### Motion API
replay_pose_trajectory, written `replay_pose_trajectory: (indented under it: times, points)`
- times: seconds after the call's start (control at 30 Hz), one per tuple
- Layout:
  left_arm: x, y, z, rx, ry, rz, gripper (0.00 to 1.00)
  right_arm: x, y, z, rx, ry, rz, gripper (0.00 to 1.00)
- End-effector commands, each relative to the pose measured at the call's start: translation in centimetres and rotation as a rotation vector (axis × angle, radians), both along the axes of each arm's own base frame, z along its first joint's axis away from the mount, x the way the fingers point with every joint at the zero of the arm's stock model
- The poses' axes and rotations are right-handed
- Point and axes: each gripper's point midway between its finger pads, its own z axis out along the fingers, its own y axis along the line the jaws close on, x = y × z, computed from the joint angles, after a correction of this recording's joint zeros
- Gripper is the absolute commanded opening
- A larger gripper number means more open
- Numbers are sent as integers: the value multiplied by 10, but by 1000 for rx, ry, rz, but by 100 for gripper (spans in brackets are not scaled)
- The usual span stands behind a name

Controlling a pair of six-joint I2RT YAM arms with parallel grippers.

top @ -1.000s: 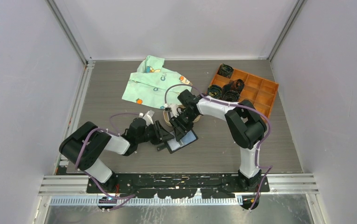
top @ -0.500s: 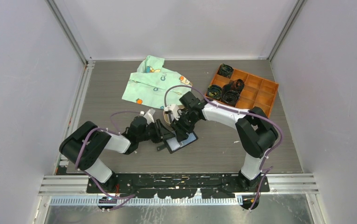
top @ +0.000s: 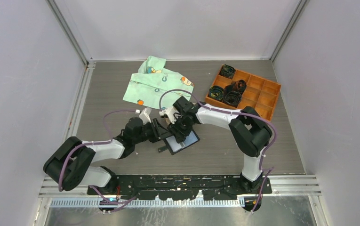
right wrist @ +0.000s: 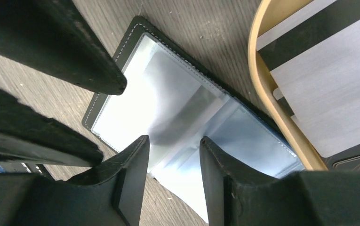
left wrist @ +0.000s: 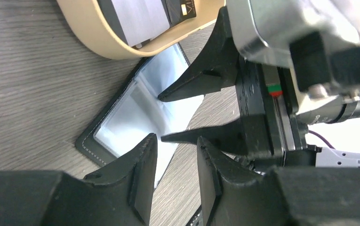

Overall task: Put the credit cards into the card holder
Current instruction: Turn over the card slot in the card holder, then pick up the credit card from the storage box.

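The card holder (top: 188,141) lies open on the table, its clear inner pockets (right wrist: 178,99) facing up and showing no card. The credit cards sit in a tan oval tray (right wrist: 261,99) just beyond it: a whitish-grey card (right wrist: 328,94) with a black stripe, and a black card (left wrist: 180,7) beside another pale one (left wrist: 140,19). My left gripper (left wrist: 176,141) hangs open over the holder's near-left edge. My right gripper (right wrist: 174,141) is open too, low over the plastic pockets, nothing between its fingers. The two grippers' fingertips nearly meet.
A green patterned cloth (top: 156,82) lies at the back of the table. An orange compartment box (top: 262,94) with dark rolled items stands at the back right. The tan tray (top: 169,118) is mostly hidden under the right wrist.
My left arm has swung its elbow out to the left and its gripper has risen slightly. The right gripper has turned a little over the holder. The holder has not moved.
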Motion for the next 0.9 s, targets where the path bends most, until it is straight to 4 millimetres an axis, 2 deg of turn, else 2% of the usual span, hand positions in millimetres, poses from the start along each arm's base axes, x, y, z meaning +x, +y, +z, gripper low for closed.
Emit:
replay_pose_trajectory:
  times: [0.0,0.17,0.3,0.6,0.87]
  points:
    - [-5,10,-2,44,-33,7,38,12,1,-2,-38,-34,-32,46]
    - [-9,11,-6,44,-17,-2,37,12,0,0,-34,-9,-45,26]
    - [-10,7,-8,28,-5,-10,37,14,-2,1,-28,19,-65,17]
    - [-10,6,-13,23,14,-12,37,16,-4,5,17,100,-111,17]
    - [-10,5,-15,23,22,-12,36,8,3,21,133,232,-112,20]
